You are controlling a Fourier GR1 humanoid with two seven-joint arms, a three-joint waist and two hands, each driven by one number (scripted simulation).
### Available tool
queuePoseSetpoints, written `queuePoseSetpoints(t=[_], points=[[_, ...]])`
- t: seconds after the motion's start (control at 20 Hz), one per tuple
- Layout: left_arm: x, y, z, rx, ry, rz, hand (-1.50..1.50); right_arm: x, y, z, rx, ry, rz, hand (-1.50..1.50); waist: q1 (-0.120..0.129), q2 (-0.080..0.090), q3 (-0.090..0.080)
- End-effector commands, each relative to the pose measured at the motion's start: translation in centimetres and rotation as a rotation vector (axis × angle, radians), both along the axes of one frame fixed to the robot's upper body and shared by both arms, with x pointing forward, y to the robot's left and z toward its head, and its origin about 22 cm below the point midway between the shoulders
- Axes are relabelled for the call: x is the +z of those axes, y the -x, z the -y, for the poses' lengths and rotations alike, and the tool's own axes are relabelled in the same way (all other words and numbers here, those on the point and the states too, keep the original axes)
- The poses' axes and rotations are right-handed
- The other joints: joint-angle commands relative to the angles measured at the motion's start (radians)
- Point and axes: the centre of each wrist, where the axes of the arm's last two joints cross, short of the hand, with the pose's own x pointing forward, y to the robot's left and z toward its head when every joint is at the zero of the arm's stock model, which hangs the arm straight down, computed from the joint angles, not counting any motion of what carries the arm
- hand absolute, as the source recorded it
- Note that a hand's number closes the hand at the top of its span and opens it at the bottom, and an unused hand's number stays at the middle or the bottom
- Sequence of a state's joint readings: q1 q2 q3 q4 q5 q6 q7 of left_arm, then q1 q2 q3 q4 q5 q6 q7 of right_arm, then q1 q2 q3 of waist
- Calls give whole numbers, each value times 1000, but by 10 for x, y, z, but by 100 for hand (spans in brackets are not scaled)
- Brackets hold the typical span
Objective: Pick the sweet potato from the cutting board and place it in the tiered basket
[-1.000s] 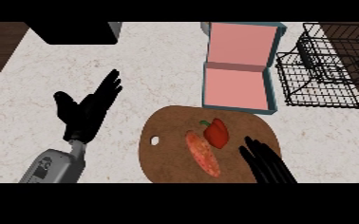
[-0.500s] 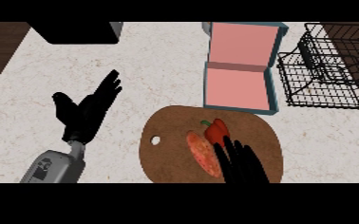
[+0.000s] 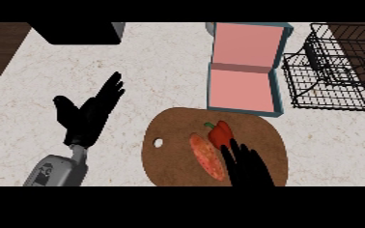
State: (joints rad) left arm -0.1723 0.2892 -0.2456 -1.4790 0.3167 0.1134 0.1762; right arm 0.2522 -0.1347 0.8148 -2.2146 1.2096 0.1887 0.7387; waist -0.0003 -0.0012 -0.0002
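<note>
Orange and elongated, the sweet potato (image 3: 207, 156) lay on the wooden cutting board (image 3: 170, 166), long axis running eleven to five o'clock, just at nine o'clock of the nearer right hand (image 3: 247, 169), whose straight fingers (image 3: 245, 155) held nothing.

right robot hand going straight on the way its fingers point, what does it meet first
Probably the red pepper, just ahead of the right robot hand; the sweet potato lies left of that line. The hand's height above the cutting board is unclear.
</note>
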Motion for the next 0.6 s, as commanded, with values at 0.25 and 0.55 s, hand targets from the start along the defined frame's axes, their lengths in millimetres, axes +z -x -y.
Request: queuePoseSetpoints(t=[0.25,0.55], points=[[0,9,-3,-21,-4,18,0,-60,-8,-13,-50,89,-8,-150,3,-1,1],[-1,8,5,2,-1,-21,0,-71,-17,-18,-64,60,6,-150,0,0,0]])
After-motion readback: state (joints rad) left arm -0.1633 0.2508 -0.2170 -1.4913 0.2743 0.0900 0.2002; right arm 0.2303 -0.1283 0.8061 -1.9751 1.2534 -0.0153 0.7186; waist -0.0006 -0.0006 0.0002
